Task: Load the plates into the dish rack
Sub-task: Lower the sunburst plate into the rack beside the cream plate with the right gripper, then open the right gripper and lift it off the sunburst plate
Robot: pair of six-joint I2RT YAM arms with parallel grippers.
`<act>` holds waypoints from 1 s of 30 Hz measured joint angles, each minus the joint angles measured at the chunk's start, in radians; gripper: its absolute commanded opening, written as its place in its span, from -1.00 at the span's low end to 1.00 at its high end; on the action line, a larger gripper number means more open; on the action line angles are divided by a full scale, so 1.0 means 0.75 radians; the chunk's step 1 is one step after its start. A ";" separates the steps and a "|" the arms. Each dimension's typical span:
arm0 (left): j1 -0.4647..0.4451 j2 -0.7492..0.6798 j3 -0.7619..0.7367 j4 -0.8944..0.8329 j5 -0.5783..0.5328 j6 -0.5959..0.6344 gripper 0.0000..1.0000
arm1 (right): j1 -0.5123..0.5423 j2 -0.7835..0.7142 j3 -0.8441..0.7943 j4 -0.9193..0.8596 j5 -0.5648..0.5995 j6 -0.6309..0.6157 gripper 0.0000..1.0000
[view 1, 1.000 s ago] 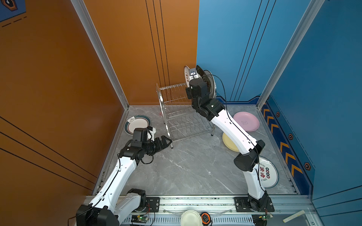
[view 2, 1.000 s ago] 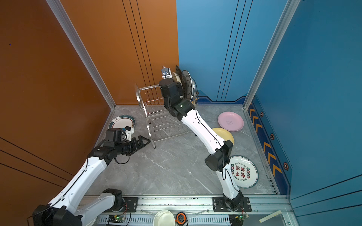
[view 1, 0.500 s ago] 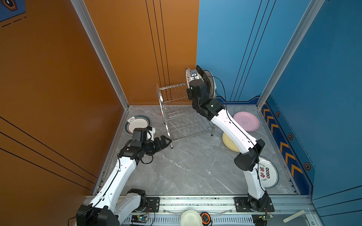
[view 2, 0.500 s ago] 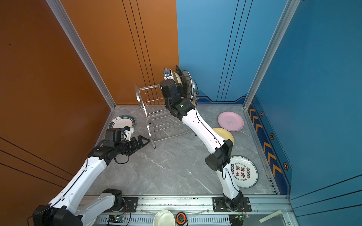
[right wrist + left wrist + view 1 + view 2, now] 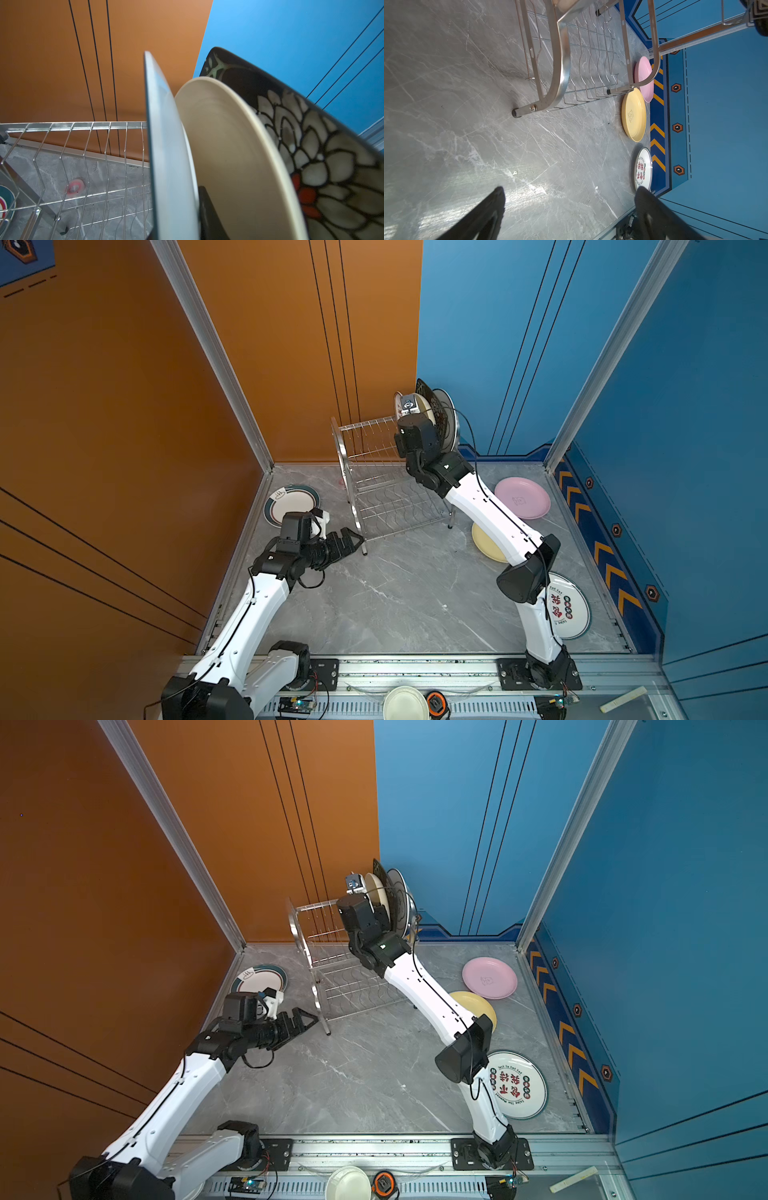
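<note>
The steel dish rack [image 5: 374,472] [image 5: 328,952] stands at the back. On its top shelf a black floral plate [image 5: 311,145], a cream plate [image 5: 239,155] and a grey round plate [image 5: 451,414] stand on edge. My right gripper [image 5: 178,218] is starting to open around a dark-rimmed white plate [image 5: 166,145], upright in a slot beside them; only one of its fingers [image 5: 205,207] shows. On the floor lie a teal-rimmed plate [image 5: 293,504], a pink plate [image 5: 523,497], a yellow plate [image 5: 633,114] and a red-lettered plate [image 5: 519,1085]. My left gripper [image 5: 353,537] [image 5: 571,193] is open and empty beside the rack's front leg.
Orange and blue walls close in on three sides, and the rack sits near the middle of the back wall. A small pink ring [image 5: 74,187] lies on the floor under the rack. A white round dish [image 5: 405,703] and an orange gadget [image 5: 436,701] sit on the front rail.
The right wrist has shifted very slightly at the top shelf with the plate. The left arm has stayed put.
</note>
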 measured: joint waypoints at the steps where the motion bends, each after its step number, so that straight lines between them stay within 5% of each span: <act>1: 0.000 -0.002 0.000 0.000 0.000 0.001 0.96 | 0.000 0.000 -0.002 0.000 -0.002 0.001 -0.46; 30: -0.019 -0.058 -0.002 0.000 -0.006 -0.016 0.96 | 0.035 -0.174 -0.121 -0.002 -0.004 -0.001 0.08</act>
